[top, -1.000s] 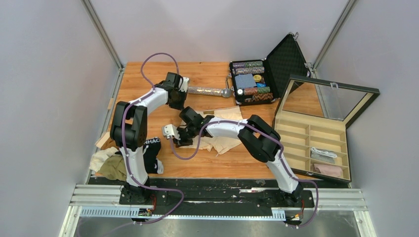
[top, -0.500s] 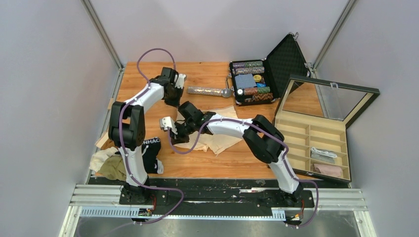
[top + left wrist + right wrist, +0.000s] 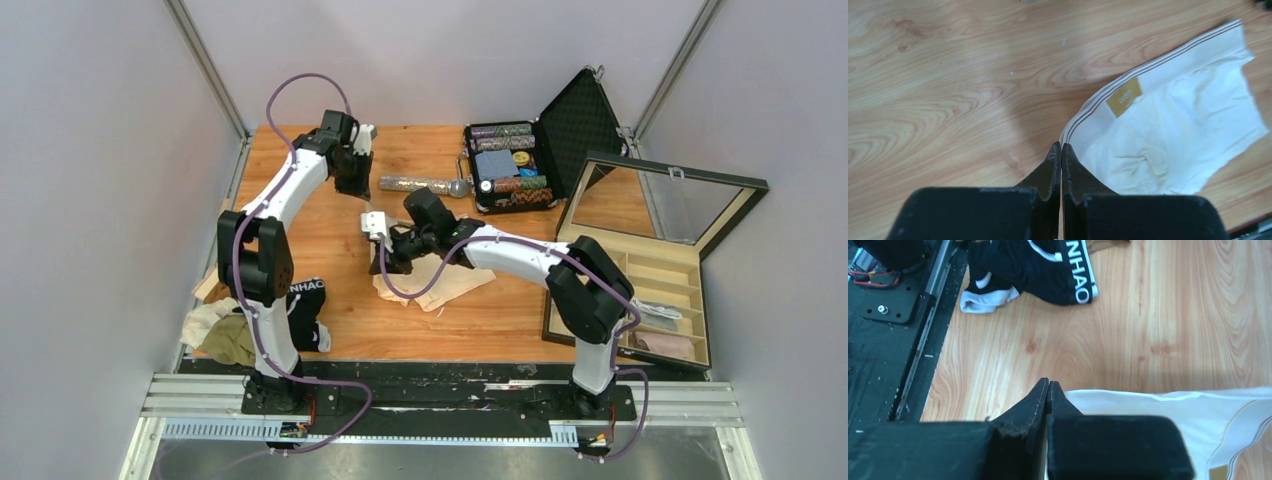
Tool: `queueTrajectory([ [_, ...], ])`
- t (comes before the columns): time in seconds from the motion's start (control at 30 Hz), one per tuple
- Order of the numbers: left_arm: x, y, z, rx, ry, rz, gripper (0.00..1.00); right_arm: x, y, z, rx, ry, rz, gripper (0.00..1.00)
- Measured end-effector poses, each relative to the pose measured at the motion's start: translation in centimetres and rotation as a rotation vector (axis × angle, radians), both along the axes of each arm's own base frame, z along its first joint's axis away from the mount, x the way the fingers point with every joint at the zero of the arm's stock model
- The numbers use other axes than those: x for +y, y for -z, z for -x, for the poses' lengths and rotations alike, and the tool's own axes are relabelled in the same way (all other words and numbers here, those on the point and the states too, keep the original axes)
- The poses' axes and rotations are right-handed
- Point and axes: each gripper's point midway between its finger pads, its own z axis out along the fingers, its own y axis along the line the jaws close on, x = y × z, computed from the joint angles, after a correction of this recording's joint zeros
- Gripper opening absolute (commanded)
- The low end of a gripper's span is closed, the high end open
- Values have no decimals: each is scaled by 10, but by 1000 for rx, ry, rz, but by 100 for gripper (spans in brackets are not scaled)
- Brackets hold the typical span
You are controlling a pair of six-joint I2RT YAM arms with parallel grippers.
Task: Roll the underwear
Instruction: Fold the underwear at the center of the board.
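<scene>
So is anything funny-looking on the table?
Yes. A glittery silver microphone lies at the far side beside the chip case, odd among laundry. And a heap of underwear is bunched at the near-left corner, seemingly drooping over the table edge.

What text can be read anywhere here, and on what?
"NHAO": white letters on the waistband of the black underwear; earlier letters out of frame.
Gold tag on the cream underwear: too blurred to read.
Chips in the case: too small to read.
</scene>
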Motion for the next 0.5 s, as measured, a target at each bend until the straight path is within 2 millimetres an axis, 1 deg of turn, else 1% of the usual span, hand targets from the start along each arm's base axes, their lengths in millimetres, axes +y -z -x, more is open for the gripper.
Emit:
queueTrajectory([
  [0.1, -16, -17, -6, -18, 2, 39, 0, -18, 4, -7, 10, 32, 9, 0],
  [0.13, -24, -23, -8, -26, 9, 52, 0, -24, 6, -9, 15, 45, 13, 0],
  [0.2, -42, -26, -11, -30, 26, 71, 0, -37, 10, -16, 24, 72, 21, 0],
  [0.27, -59, -22, -14, -19, 44, 79, 0, -50, 15, -23, 33, 100, 29, 0],
  [0.33, -73, -13, -16, -1, 58, 79, 0, -66, 19, -29, 45, 133, 39, 0],
  [0.5, -101, 11, -17, 50, 88, 71, 0, -96, 17, -40, 51, 200, 41, 0],
])
